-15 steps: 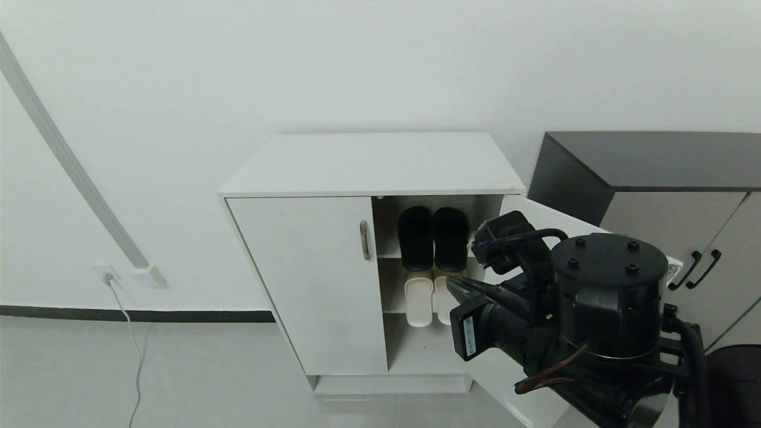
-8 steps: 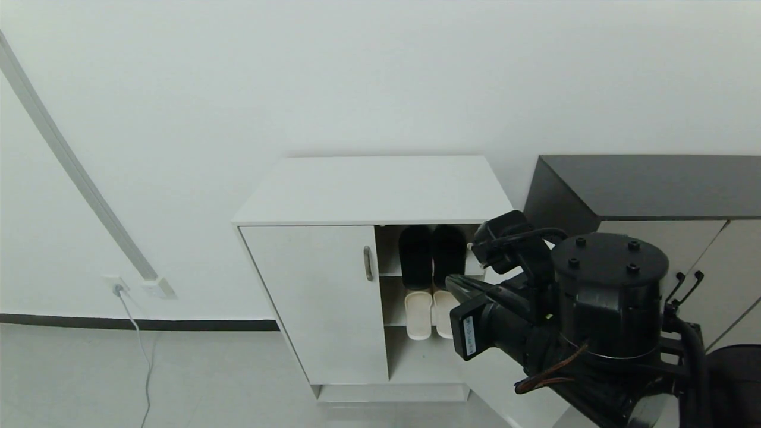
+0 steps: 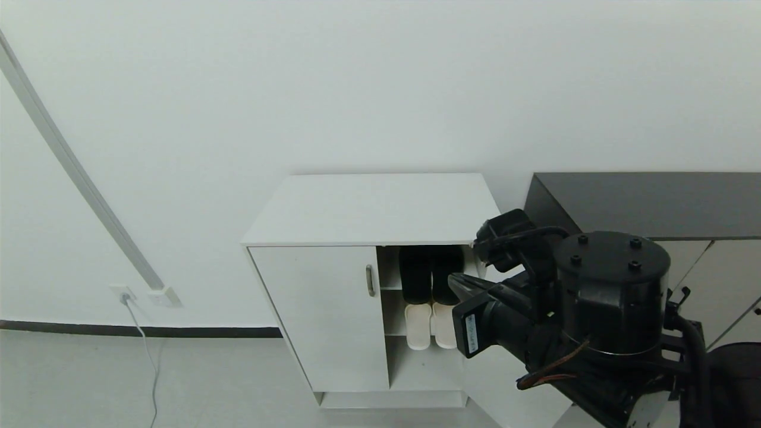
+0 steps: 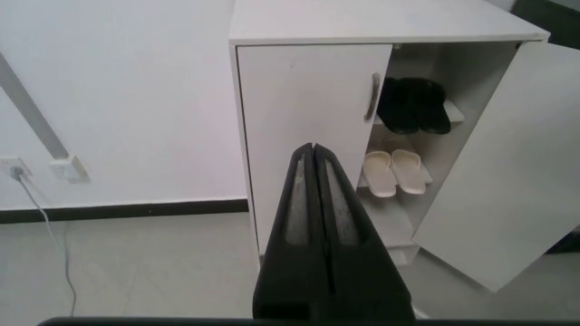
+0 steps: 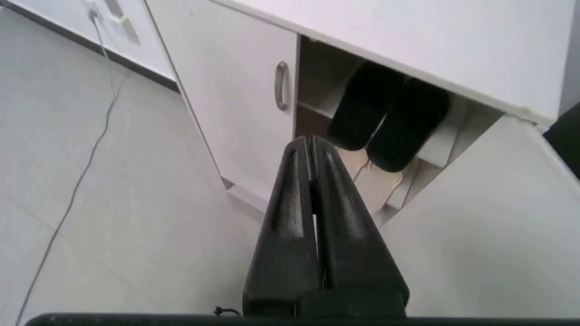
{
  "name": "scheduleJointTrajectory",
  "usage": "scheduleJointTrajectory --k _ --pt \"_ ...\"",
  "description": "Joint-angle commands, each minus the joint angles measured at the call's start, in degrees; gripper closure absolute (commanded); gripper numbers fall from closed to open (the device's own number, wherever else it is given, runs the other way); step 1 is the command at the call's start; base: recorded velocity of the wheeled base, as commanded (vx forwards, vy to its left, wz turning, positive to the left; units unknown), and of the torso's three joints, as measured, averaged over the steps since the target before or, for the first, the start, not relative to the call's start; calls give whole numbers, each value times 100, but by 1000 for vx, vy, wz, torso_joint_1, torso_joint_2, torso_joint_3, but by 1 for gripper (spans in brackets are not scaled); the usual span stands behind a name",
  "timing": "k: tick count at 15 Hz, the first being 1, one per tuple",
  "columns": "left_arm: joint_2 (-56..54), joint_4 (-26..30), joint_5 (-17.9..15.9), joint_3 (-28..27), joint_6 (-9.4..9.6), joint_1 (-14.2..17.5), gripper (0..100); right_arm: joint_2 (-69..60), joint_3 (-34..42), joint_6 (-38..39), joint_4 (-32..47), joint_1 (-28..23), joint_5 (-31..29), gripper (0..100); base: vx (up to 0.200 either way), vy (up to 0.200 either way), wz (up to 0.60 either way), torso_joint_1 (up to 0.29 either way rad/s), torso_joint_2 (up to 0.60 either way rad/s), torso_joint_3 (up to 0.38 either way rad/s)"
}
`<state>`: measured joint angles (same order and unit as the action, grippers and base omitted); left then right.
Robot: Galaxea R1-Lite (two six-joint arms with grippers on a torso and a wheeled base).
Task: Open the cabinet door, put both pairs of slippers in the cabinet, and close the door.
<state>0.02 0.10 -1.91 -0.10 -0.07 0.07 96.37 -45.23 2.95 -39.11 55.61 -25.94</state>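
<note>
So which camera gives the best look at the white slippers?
Left wrist view: both white slippers show whole. In the head view the right arm crowds them; the right claw hides most in its own view.

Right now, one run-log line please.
black slippers: upper shelf | white slippers: shelf below | cabinet door: open | left gripper: shut | right gripper: shut
</note>
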Motion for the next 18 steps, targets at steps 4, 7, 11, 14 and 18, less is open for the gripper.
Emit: scheduleJointTrajectory --k 4,7,11,14,18 --pt "-2 -1 -2 1 -1 1 100 14 23 -23 0 -7 1 100 0 0 0 8 -19 -7" --pt "6 -1 -2 1 -1 1 100 -13 5 -23 8 -42 1 100 0 0 -400 3 0 0" --pt "6 -1 -2 1 -1 1 100 -4 -4 -23 0 -77 1 100 0 0 -600 5 1 -1" --pt "-2 -1 -2 1 -1 1 100 5 -21 -23 0 -147 -16 100 0 0 -600 6 2 1" --pt "-2 -1 7 1 -1 1 100 23 -4 -93 0 -270 -16 100 0 0 0 0 0 0"
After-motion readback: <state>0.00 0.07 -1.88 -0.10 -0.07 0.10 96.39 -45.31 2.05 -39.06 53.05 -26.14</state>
